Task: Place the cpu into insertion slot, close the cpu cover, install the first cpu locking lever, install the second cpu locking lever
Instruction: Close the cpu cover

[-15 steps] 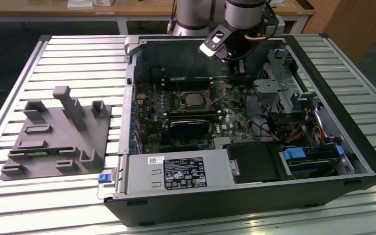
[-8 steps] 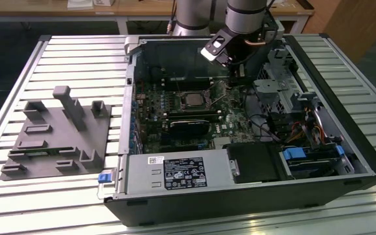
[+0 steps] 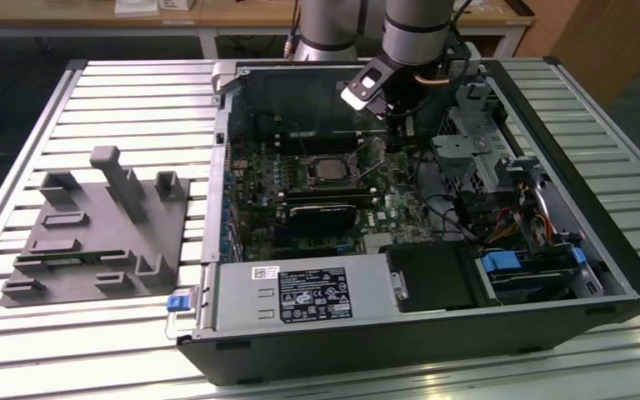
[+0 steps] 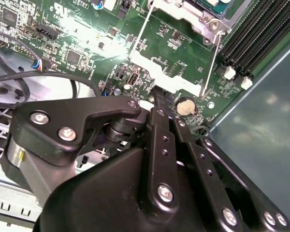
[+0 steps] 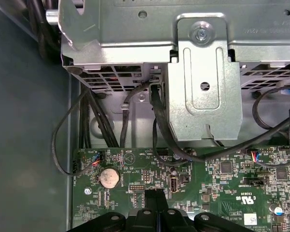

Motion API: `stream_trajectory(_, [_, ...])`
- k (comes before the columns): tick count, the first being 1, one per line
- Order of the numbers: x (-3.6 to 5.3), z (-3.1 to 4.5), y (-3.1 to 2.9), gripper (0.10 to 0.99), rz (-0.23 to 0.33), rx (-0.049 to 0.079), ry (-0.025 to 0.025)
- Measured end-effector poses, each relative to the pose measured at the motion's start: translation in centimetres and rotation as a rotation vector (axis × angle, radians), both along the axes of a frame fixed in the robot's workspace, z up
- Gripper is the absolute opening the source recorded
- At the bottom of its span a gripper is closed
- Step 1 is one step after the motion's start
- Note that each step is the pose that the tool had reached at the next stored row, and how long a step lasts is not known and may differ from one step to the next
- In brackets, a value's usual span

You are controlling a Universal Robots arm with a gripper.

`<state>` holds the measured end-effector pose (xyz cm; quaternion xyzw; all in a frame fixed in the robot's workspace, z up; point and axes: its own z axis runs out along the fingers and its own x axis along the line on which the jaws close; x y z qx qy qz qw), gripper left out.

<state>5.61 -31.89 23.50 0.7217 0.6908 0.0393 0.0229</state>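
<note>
On the slatted aluminium table point(image 3: 131, 108), we find the pale square cpu point(image 3: 329, 169) in the silver-rimmed insertion slot point(image 3: 307, 170), near the black gripper point(image 3: 398, 132) and at the exterior view's 8 o'clock from it, gripper fingers pressed together on nothing visible.

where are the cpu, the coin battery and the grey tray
cpu point(image 3: 328, 169), exterior view, centre of its metal face
coin battery point(image 5: 108, 178), first wrist view, centre of its disc
grey tray point(image 3: 97, 237), exterior view, flat base

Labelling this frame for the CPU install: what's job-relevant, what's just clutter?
Job: cpu, insertion slot, locking lever, tool.
Lying about: grey fixture, power supply, coin cell, memory slots.
</note>
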Motion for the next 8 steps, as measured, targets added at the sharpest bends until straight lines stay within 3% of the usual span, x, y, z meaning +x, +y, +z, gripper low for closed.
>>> stream_trajectory(8, [-0.11, -0.04, 0.00, 0.106, 0.000, 0.000, -0.0002])
